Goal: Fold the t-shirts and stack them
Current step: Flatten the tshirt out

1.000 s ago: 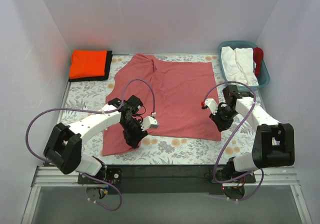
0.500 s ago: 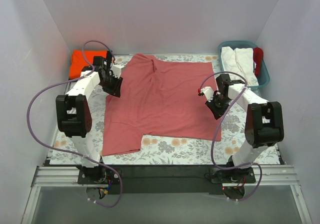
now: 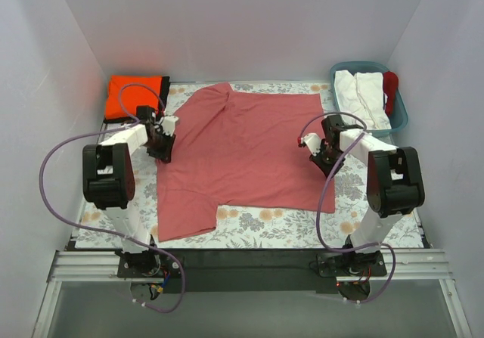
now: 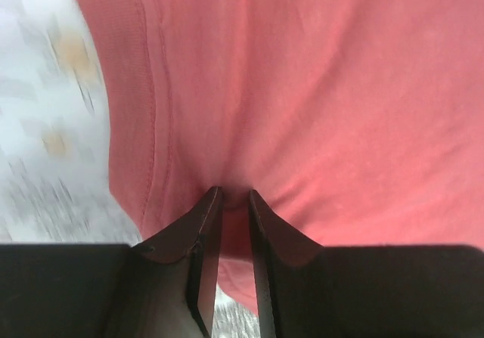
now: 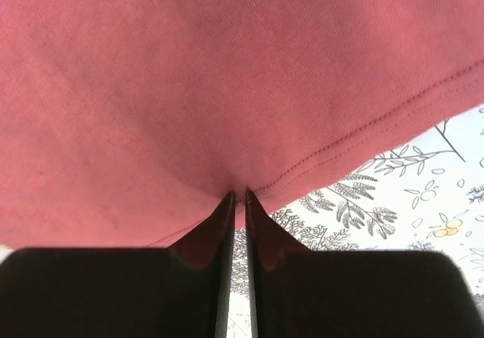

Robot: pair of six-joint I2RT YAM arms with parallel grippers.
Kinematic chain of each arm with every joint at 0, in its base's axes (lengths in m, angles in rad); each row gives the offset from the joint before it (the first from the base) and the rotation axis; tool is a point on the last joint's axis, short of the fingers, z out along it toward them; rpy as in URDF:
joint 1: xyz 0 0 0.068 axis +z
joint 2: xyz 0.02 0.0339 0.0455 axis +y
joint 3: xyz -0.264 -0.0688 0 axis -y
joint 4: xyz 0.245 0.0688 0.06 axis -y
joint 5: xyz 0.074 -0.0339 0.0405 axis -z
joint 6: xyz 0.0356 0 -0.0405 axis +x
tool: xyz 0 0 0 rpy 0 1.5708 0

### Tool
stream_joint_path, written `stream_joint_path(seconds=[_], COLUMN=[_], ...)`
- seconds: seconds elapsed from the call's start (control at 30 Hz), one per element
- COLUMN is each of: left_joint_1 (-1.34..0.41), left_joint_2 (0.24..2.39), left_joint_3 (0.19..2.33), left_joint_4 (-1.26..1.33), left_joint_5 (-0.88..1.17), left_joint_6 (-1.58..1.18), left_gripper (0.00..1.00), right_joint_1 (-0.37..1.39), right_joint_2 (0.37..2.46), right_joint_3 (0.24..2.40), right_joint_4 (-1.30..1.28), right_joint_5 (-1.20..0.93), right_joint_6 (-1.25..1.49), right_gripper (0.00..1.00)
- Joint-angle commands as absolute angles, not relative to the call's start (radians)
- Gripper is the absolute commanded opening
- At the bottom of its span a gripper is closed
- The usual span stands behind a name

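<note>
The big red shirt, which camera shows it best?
The top camera: it shows the whole rose-red shirt spread on the flowery table. The left wrist camera shows only a hemmed edge pinched by the left gripper; the right wrist camera only a stitched edge pinched by the right gripper.

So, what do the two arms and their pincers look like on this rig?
The two arms match. The left arm and right arm have white tube links between chunky black joint housings. A loose purple cable loops along each arm. The left pincer and right pincer each have two dark, flat, wedge-shaped fingers tapering to thin tips.
</note>
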State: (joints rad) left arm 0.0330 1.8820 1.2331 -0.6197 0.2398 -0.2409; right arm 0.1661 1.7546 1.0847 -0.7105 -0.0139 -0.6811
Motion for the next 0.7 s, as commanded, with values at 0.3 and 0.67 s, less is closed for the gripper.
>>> stream_joint_path(seconds=[0.3,0.67], left_joint_1=[0.058,0.035], left_joint_2=[1.566,1.932], left_joint_3=[0.925,1.767], left_joint_4=[-0.787,-0.804], left_joint_5=[0.222,0.558], left_joint_6=[-0.187,-0.423], left_gripper=[0.22,0.45], right_joint_1=[0.147,0.133], right_joint_2=[1.583,1.686], right_joint_3=[0.848,1.405], right_joint_4=[-0.781,-0.853], right_joint_5=[0.078,-0.236], right_joint_6=[-0.779,-0.667], right_gripper=[0.14,0.16])
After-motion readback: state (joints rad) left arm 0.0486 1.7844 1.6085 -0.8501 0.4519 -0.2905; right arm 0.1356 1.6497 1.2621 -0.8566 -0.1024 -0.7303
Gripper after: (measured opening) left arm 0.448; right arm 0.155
